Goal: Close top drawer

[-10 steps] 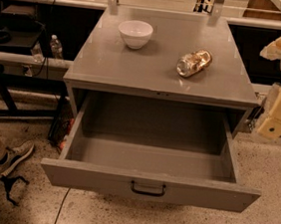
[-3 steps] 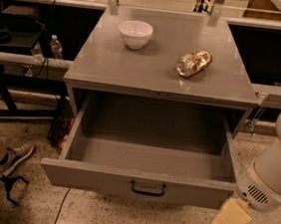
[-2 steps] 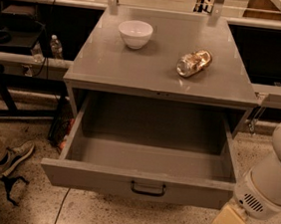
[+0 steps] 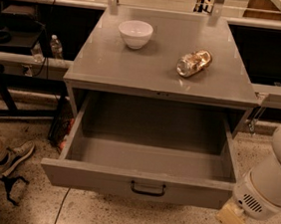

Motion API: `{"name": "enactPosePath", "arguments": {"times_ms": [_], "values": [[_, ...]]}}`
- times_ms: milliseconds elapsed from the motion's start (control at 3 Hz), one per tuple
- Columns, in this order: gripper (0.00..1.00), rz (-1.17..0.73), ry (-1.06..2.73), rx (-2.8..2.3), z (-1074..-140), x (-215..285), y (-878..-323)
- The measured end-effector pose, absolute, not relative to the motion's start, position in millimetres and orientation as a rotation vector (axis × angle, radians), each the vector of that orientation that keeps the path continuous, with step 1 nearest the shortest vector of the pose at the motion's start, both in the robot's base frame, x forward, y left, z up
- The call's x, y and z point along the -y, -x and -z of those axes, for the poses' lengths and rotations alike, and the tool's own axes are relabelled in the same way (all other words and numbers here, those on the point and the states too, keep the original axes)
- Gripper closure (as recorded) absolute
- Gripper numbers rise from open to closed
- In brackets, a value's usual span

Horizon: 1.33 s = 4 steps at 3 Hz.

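Observation:
The top drawer [image 4: 138,184] is a wide grey metal drawer pulled fully out of the grey cabinet [image 4: 160,71], its tray bare inside. A small black bail handle [image 4: 148,189] sits at the centre of its front panel. My gripper [image 4: 230,216] is at the lower right, just off the right end of the drawer's front panel, below the arm's white body [image 4: 273,183]. Only a tan tip of it shows.
A white bowl [image 4: 135,33] and a lying shiny can [image 4: 194,62] rest on the cabinet top. A person's leg and shoe [image 4: 10,158] are at the lower left on the speckled floor. A dark shelf with a water bottle [image 4: 54,47] stands left of the cabinet.
My arm has come down from the right of the cabinet top to the drawer's front right corner and edged slightly right. The drawer stays open.

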<state>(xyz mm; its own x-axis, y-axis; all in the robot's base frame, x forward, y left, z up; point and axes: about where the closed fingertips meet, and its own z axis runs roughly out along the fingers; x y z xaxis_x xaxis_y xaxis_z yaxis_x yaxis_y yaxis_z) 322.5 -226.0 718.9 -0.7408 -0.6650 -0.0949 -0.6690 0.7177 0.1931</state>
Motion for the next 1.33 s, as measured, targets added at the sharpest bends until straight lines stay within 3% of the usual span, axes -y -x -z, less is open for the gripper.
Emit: {"name": "enactPosePath", "arguments": {"times_ms": [1333], "values": [[1.0,-0.434,0.789,-2.68,-646,217,-405]]}}
